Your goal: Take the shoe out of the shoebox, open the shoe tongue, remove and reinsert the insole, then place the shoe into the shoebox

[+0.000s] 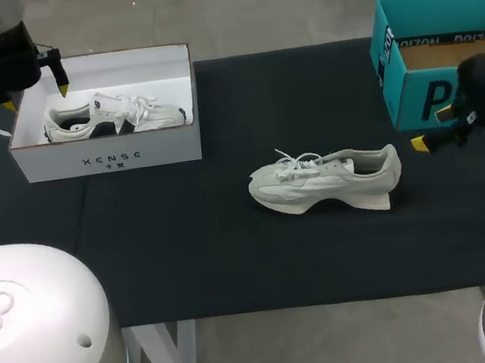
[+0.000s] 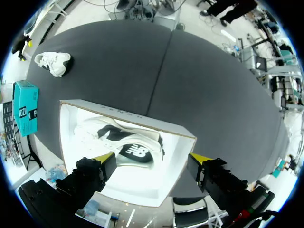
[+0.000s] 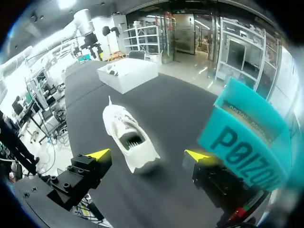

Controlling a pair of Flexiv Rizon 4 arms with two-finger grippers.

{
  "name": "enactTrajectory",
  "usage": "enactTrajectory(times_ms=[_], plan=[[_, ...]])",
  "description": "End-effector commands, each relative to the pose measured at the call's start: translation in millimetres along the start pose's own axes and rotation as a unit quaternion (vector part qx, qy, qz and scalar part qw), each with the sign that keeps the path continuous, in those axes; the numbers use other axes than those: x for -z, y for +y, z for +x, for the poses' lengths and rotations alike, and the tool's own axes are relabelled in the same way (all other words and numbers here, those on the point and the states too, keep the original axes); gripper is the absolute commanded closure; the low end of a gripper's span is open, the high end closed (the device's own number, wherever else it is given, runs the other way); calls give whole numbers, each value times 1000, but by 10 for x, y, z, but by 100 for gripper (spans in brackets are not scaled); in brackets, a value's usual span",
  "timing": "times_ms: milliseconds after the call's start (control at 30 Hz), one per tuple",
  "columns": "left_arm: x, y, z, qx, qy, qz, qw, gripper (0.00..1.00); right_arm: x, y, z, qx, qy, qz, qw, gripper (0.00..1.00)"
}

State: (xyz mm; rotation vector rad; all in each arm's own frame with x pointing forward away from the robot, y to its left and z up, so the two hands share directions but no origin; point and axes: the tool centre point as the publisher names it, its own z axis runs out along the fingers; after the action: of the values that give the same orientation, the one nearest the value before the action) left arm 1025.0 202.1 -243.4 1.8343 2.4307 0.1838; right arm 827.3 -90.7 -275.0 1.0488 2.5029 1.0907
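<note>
Loose shoe [image 1: 326, 180]: white, out on the black table [image 1: 235, 262] near its middle, well apart from both boxes, with its toe toward the white shoebox and its heel toward the right arm.
Boxed shoe [image 2: 121, 142]: a second white trainer with dark panels, lying lengthwise inside the white shoebox [image 1: 106, 154].
Likely handling: light, with a soft upper that gives under pressure; the foam sole is probably the stiffest part. The laces are loose and could snag a fingertip.
Where to hold: across the heel collar or the midfoot sidewalls, where two fingers can close from both sides (the tongue and insole are thin and floppy, so they call for a shallow pinch at an edge).
Left gripper [image 2: 152, 158]: fingers spread wide, holding nothing, hanging above the left end wall of the shoebox.
Right gripper [image 3: 148, 155]: fingers apart and empty, well above the table, with the loose shoe's heel and opening ahead of it and not touching.
Teal box [image 3: 247, 137]: open-topped, just beside the right gripper at the table's edge.
</note>
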Motion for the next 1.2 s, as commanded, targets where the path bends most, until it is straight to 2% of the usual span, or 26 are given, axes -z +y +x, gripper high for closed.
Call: enactTrajectory(times_ms=[33,67,100,133,200,267,300,433,467,500,1200], plan=[[3,-9,7,0,0,-1,1000,0,12,-57,-159,238,244,-122,932,0],[3,-9,7,0,0,-1,1000,0,40,-84,-187,254,264,-150,918,0],[3,-9,7,0,0,-1,1000,0,38,-103,-208,265,293,-159,905,0],[3,-9,7,0,0,-1,1000,0,38,-136,-224,280,296,-164,898,0],[3,-9,7,0,0,-1,1000,0,50,-182,-242,306,327,-211,869,0],[3,-9,7,0,0,-1,1000,0,58,-212,-253,324,344,-231,850,0],[3,-9,7,0,0,-1,1000,0,63,-222,-253,341,357,-251,833,0],[3,-9,7,0,0,-1,1000,0,97,-258,-254,398,384,-267,789,0],[3,-9,7,0,0,-1,1000,0,116,-252,-235,416,392,-246,783,0],[3,-9,7,0,0,-1,1000,0,129,-237,-220,415,388,-211,795,0],[3,-9,7,0,0,-1,1000,0,129,-237,-220,415,388,-211,795,0]])
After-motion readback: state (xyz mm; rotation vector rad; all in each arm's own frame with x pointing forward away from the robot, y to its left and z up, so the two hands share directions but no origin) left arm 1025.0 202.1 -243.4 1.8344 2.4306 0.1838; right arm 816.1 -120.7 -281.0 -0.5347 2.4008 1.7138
